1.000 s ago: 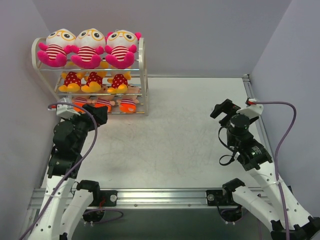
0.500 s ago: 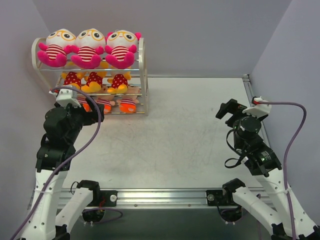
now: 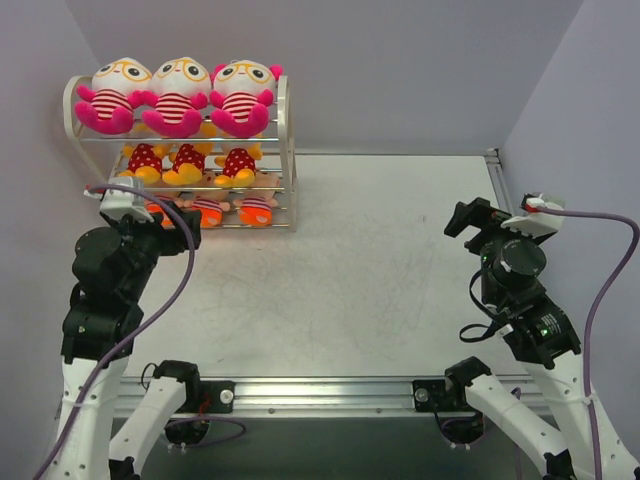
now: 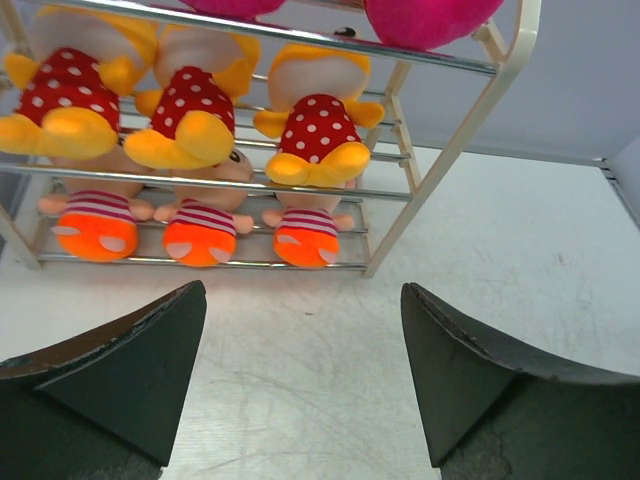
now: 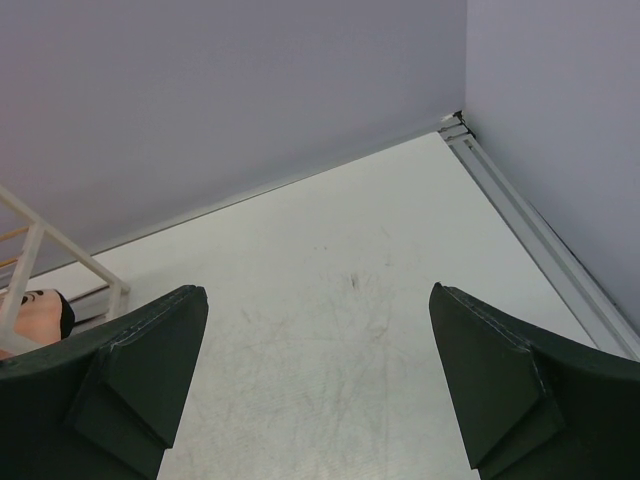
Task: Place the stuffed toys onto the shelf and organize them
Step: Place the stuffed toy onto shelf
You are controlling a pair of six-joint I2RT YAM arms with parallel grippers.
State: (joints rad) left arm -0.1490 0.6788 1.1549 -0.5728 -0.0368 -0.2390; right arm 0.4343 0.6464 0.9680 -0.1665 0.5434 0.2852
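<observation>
The left claw point(image 4: 302, 305) is hanging wide open, holding nothing, near the shelf point(image 3: 289, 170) where the stuffed toys point(image 3: 178, 95) are all sitting. The right claw point(image 5: 315, 300) is gaping empty too. A careless swing could be bumping toys off.

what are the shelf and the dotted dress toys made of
The cream-white three-tier wire shelf looks like painted metal, glossy, its thin rods shiny like chrome. The yellow-orange stuffed toys in red dotted dresses look like soft plush fabric: matte, puffy, rounded.
</observation>
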